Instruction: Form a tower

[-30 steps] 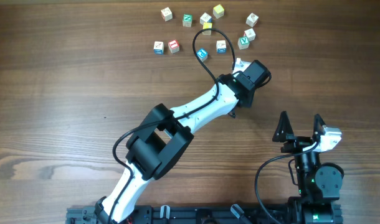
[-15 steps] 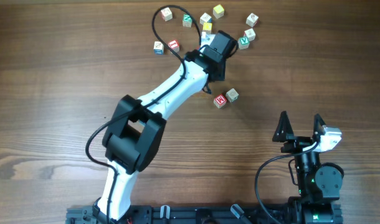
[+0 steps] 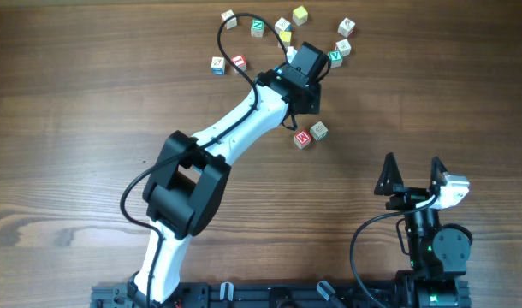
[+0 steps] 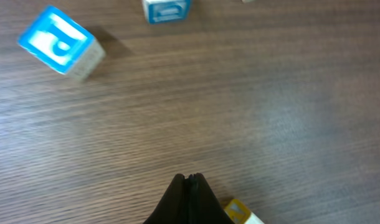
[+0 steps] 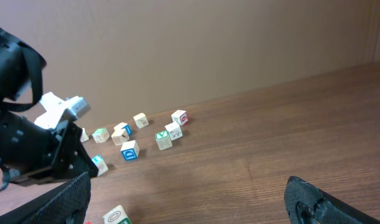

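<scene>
Singly, the cubes (image 3: 258,26) lie scattered across the upper middle of the overhead view, around the left gripper (image 4: 189,182), whose fingers are pressed together on nothing. Right gripper (image 3: 412,164) stands spread at lower right.

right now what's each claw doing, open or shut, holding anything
left claw: closed, nothing between its fingers
right claw: open, holding nothing

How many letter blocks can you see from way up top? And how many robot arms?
Letter cubes: 12 showing from above; the left arm may cover more
Robot arms: 2, counting the right arm
Total: 14
</scene>
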Controlling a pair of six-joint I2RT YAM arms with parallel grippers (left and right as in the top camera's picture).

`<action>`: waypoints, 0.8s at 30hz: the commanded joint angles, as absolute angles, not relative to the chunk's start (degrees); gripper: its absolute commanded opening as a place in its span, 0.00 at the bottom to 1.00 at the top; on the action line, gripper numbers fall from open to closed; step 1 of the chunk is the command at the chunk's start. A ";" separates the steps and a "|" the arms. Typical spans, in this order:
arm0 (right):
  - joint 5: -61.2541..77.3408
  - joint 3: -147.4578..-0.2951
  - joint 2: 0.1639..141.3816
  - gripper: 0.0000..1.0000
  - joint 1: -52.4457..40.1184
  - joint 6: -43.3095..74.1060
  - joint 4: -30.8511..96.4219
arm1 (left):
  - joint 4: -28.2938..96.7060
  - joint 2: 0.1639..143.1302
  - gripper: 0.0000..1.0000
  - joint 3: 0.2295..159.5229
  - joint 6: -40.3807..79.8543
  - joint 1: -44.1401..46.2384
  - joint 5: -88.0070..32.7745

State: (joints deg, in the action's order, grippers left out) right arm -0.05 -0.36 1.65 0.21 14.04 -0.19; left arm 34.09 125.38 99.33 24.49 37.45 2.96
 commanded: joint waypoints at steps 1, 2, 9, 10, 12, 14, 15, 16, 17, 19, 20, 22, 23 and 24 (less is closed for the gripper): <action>-0.40 -0.30 1.30 1.00 0.51 13.63 -0.38 | 33.19 128.33 0.04 99.00 21.82 37.82 -2.94; -0.40 -0.30 1.30 1.00 0.51 13.63 -0.38 | 33.12 128.64 0.04 99.00 21.08 37.82 -3.64; -0.40 -0.30 1.30 1.00 0.51 13.65 -0.38 | 33.67 129.88 0.04 99.00 17.93 39.46 -8.16; -0.40 -0.30 1.30 1.00 0.51 13.65 -0.38 | 33.67 129.88 0.04 99.00 17.93 39.94 -8.16; -0.40 -0.30 1.30 1.00 0.51 13.63 -0.36 | 34.04 129.88 0.04 99.00 17.91 40.69 -8.14; -0.40 -0.30 1.30 1.00 0.51 13.65 -0.38 | 34.28 129.88 0.04 99.00 17.93 41.15 -8.12; -0.40 -0.30 1.30 1.00 0.51 13.63 -0.38 | 34.28 129.86 0.04 99.00 17.93 41.15 -8.12; -0.40 -0.30 1.30 1.00 0.51 13.63 -0.38 | 34.26 129.86 0.04 99.00 17.93 41.15 -8.12; -0.40 -0.30 1.30 1.00 0.51 13.63 -0.38 | 34.26 129.86 0.04 99.00 17.93 41.15 -8.12; -0.40 -0.30 1.30 1.00 0.51 13.65 -0.36 | 34.24 129.88 0.04 99.00 17.93 41.15 -8.14; -0.40 -0.30 1.30 1.00 0.51 13.65 -0.38 | 34.15 129.88 0.04 99.00 17.91 41.15 -8.12; -0.40 -0.30 1.30 1.00 0.51 13.65 -0.38 | 31.40 129.86 0.04 99.00 16.88 41.12 -8.10; -0.40 -0.30 1.30 1.00 0.51 13.65 -0.36 | 28.75 129.86 0.04 99.00 16.91 40.97 -8.12; -0.40 -0.30 1.30 1.00 0.51 13.65 -0.38 | 26.59 129.86 0.04 99.00 16.93 40.99 -8.40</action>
State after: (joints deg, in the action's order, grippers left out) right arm -0.05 -0.36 1.65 0.21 14.04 -0.19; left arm 30.06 128.86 99.22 18.31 41.10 -7.42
